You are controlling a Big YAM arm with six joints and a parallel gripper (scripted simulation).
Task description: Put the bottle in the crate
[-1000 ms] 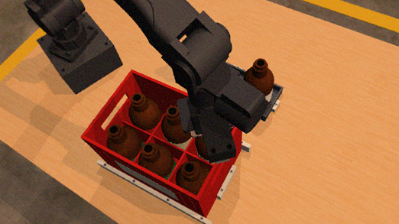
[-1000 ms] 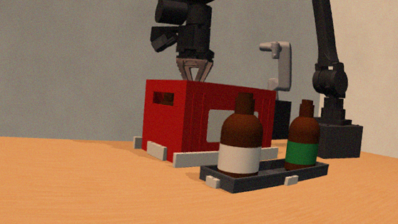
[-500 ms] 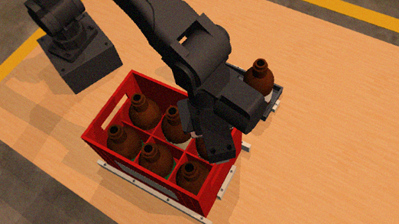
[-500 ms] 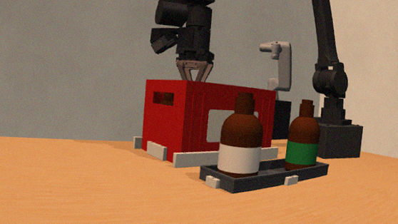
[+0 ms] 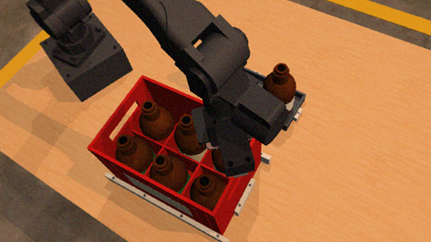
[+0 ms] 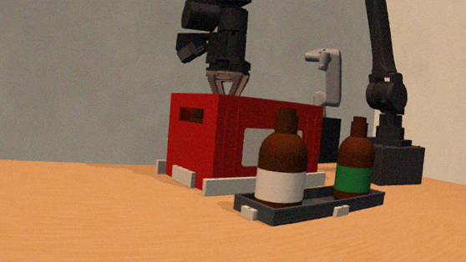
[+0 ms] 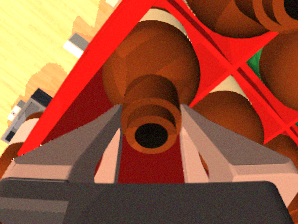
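Note:
A red crate (image 5: pixel 230 201) (image 6: pixel 190 146) (image 7: pixel 95 62) stands on the table; brown bottles stand in its other five slots. My gripper (image 7: pixel 151 113) is shut on the neck of a brown bottle (image 7: pixel 150 55) (image 5: pixel 218 161). That bottle is about upright inside the corner slot on the tray side, its body below the crate's rim. Its base is hidden, so I cannot tell whether it touches the crate floor. The dark tray (image 6: pixel 308 215) (image 5: pixel 299 103) holds a white-labelled bottle (image 6: pixel 283 153) (image 5: pixel 281 85) and a green-labelled bottle (image 6: pixel 356 154), both upright.
Pale strips (image 5: pixel 246 196) (image 6: pixel 229 186) lie on the table along the crate's sides. Small pale blocks (image 6: pixel 249 213) (image 6: pixel 341 211) stand against the tray. Red dividers (image 7: pixel 231 65) and a neighbouring bottle (image 7: pixel 232 115) are close to the right finger in the wrist view.

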